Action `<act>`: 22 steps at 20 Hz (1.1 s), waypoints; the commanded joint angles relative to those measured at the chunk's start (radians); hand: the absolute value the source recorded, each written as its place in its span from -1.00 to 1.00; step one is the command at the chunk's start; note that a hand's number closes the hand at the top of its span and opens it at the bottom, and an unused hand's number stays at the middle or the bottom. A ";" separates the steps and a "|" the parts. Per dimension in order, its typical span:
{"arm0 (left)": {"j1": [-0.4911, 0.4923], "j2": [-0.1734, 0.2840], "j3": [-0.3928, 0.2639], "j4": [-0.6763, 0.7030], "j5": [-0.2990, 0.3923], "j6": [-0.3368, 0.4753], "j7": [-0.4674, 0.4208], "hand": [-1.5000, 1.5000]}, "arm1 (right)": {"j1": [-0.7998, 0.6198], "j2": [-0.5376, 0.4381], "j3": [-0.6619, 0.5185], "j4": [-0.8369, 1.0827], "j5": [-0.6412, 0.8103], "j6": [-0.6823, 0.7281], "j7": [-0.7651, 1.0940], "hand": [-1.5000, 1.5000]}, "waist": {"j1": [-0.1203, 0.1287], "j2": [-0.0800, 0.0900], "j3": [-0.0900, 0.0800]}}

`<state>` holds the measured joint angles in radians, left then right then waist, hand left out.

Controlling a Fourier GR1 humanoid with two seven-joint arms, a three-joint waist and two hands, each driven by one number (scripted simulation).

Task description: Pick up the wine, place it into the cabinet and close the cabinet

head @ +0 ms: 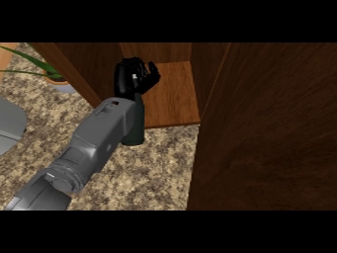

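Nearest at right stands the dark brown wooden cabinet door (273, 128), swung open. Left of it, the grey left forearm reaches far over the speckled stone counter (149, 173); its black left hand (134, 76) curls round the dark wine bottle (134, 126), held at the cabinet's lighter wooden shelf (175, 94). A green plant (32, 66) sits far left.

The cabinet (175, 89) is standing on the counter (149, 168), its door (273, 128) lying open at the right. The left hand (134, 76) is holding the wine (134, 126) over the cabinet's front edge. A plant (43, 69) is sitting behind, far left.
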<state>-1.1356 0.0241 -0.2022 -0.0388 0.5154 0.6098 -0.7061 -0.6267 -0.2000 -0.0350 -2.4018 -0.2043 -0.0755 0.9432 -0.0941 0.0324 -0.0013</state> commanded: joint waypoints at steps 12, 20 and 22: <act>0.094 -0.024 0.127 -0.044 0.118 -0.247 -0.007 1.00 | 0.004 0.013 -0.006 -0.038 -0.044 0.004 0.004 -1.00 | -0.021 0.006 -0.002; 0.175 -0.024 0.127 -0.057 0.152 -0.301 -0.063 1.00 | -0.003 0.036 0.038 -0.020 -0.024 0.004 -0.005 -1.00 | -0.048 0.003 -0.003; 0.181 -0.024 0.123 -0.055 0.163 -0.316 -0.043 1.00 | 0.021 0.052 0.029 0.011 -0.051 0.023 -0.050 -1.00 | -0.051 0.008 -0.002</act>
<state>-0.9786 0.0007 -0.0771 -0.0908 0.6620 0.3261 -0.7501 -0.6357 -0.1635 -0.0031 -2.3901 -0.2191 -0.0660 0.9214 -0.1395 0.0377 -0.0038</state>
